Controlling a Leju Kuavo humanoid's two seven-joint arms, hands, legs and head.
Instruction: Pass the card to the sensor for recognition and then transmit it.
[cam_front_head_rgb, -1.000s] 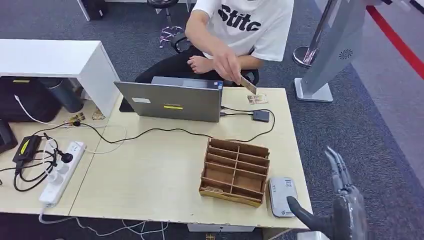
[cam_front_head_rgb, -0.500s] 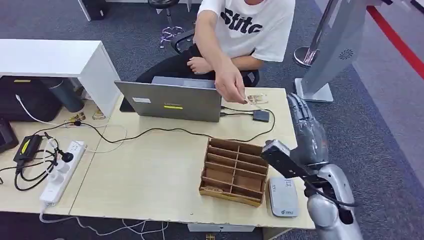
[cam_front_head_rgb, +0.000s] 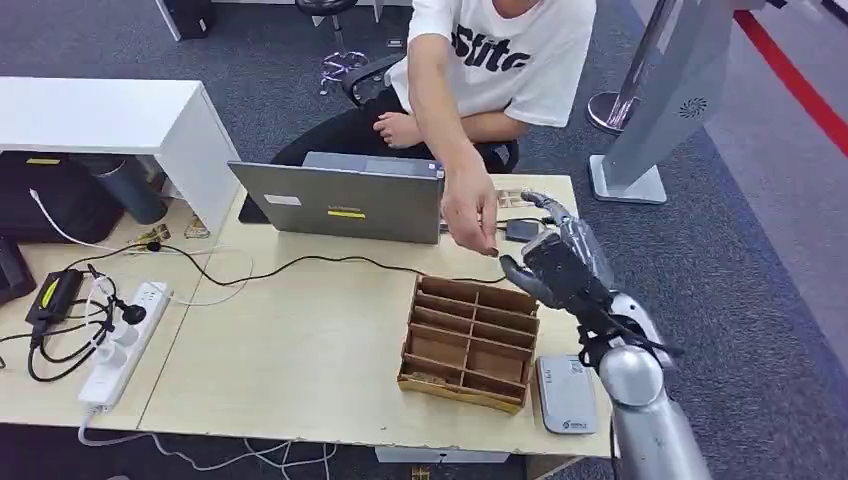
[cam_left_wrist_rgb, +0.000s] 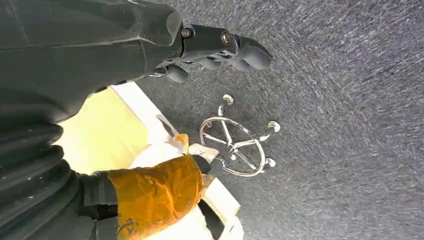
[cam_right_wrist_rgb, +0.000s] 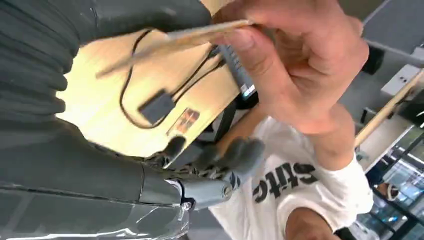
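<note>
Over the far right of the worktop (cam_front_head_rgb: 300, 340), the right robot hand (cam_front_head_rgb: 556, 262) has risen, fingers spread and holding nothing, to meet the card (cam_right_wrist_rgb: 175, 42) the person's hand (cam_front_head_rgb: 468, 212) now offers; handover looks imminent.

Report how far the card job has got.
Done: nothing finished. In hand: a person's hand holds out the card edge-on to the raised right hand, fingers apart, no grip visible. Left: take it, present it to the grey sensor beside the wooden organizer, pass it on.

Person's hand (cam_front_head_rgb: 468, 215) close before right hand (cam_front_head_rgb: 560, 262); wooden organiser (cam_front_head_rgb: 470, 343) below; bare desk (cam_front_head_rgb: 290, 350) leftward
</note>
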